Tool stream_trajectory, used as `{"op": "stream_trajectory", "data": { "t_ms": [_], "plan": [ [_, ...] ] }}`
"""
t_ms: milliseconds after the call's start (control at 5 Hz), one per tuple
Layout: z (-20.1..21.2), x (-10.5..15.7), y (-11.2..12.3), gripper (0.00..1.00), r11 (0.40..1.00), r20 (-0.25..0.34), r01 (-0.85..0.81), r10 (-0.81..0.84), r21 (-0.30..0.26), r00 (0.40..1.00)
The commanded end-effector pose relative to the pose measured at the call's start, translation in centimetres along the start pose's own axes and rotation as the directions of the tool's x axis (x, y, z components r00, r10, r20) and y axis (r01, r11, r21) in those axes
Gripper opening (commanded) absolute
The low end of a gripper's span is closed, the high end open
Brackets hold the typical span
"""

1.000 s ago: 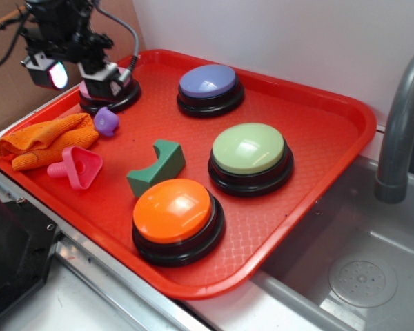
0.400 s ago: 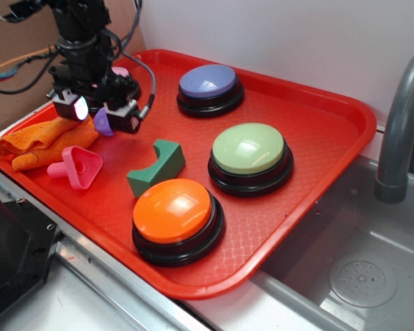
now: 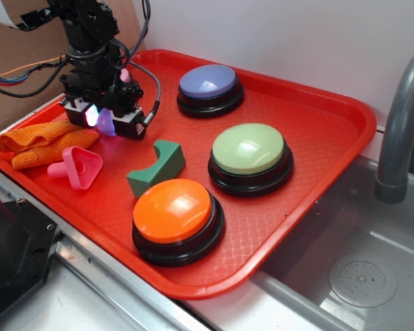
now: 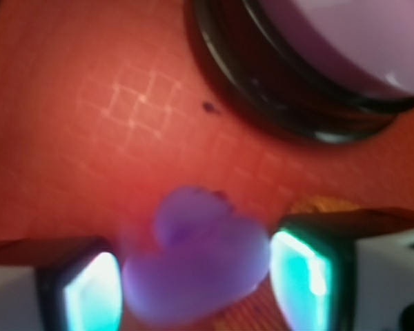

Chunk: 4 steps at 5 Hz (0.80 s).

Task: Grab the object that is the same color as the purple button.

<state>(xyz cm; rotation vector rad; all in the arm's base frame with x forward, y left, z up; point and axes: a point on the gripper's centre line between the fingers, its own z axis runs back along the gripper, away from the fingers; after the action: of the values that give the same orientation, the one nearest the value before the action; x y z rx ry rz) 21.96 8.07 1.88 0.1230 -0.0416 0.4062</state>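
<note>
Tool (image 3: 102, 118) astride purple peg (image 4: 193, 258); tray rim (image 3: 27, 172) near

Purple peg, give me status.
Pincer open, straddling the purple peg. Peg on the red tray, not gripped yet. Orange cloth and pink-domed button close by.

Red tray (image 3: 317, 131) w/ green button (image 3: 249, 149) center-right, orange button (image 3: 173, 210) btm center, green block (image 3: 156, 167), pink peg (image 3: 77, 167) & orange cloth (image 3: 41, 143) at left.

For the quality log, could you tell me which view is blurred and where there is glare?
Wrist view: soft throughout, the purple peg smeared between the glowing pads. Exterior view: sharp, with window glare on the orange button and purple button.
</note>
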Motion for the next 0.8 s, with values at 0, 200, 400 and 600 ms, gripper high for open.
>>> {"op": "stream_trajectory", "data": {
  "t_ms": [0, 200, 400, 600],
  "plan": [
    [0.6, 0.7, 0.7, 0.00, 0.999, 0.037, 0.031, -0.031, -0.008, 0.999],
    [3.9, 0.7, -0.2, 0.00, 0.989, 0.048, 0.147, -0.145, -0.023, 0.988],
    [9.2, -0.6, -1.9, 0.00, 0.925, 0.061, 0.348, -0.343, -0.154, 0.937],
    [13.6, -2.4, -3.4, 0.00, 0.901, 0.063, 0.413, -0.409, -0.128, 0.911]
  ]
}}
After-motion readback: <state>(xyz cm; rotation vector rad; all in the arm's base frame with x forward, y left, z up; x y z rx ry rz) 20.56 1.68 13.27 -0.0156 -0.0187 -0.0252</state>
